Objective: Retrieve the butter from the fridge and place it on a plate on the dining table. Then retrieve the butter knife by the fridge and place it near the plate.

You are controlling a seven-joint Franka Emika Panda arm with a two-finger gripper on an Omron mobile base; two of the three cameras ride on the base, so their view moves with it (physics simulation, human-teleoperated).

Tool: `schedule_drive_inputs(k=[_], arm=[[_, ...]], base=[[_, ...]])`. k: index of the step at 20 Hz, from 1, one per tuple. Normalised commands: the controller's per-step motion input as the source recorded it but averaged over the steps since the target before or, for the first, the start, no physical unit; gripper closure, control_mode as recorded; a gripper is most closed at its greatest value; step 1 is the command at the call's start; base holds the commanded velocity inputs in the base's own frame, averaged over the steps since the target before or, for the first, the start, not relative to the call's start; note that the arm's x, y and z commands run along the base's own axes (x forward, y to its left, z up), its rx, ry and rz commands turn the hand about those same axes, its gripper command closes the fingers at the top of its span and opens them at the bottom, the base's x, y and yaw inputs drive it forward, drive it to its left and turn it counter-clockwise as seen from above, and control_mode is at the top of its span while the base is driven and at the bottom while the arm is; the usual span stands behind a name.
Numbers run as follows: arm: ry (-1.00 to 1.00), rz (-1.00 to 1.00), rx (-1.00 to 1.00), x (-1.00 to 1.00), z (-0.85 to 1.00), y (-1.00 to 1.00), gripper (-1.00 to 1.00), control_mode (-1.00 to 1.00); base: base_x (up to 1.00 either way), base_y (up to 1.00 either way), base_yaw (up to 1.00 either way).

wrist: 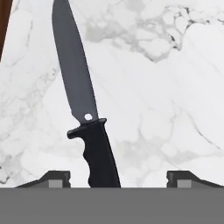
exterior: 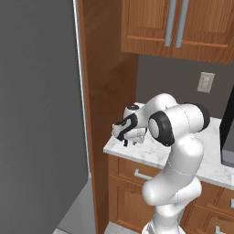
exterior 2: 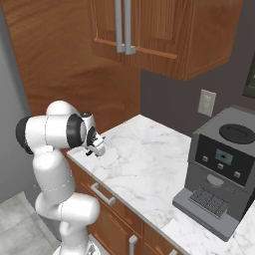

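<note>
Right now the gripper (wrist: 118, 178) hangs low over the near left corner of the marble counter (exterior 2: 149, 164), pointing down, with its jaws spread wide and nothing yet between them pinched. Its two fingertips (wrist: 54, 178) stand either side of the dark handle of the butter knife (wrist: 83, 113), clear of it on both sides. The knife lies flat on the counter, blade running away from the hand, close to the wooden panel (exterior: 107, 77) beside the fridge (exterior: 41, 105). That straddling pose looks chosen so that closing would catch the handle across its narrow width. A coffee machine (exterior 2: 221, 169) sits far to the right.
</note>
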Motion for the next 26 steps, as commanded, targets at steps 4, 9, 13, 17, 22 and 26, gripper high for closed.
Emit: schedule_drive_inputs(k=[4,9,13,17,22,26], arm=[[0.0,0.0,0.0,0.0,0.0,0.07,1.0,-1.0],[0.0,0.0,0.0,0.0,0.0,0.06,1.0,-1.0],[0.0,0.0,0.0,0.0,0.0,0.04,1.0,-1.0],[0.0,0.0,0.0,0.0,0.0,0.0,1.0,-1.0],[0.04,0.0,-0.02,-0.06,0.0,-0.2,1.0,-1.0],[0.0,0.0,-0.08,-0.2,0.34,-0.2,1.0,-1.0]], base=[[0.0,0.0,0.0],[0.0,0.0,0.0],[0.0,0.0,0.0],[0.0,0.0,0.0],[0.0,0.0,0.0],[0.0,0.0,0.0]])
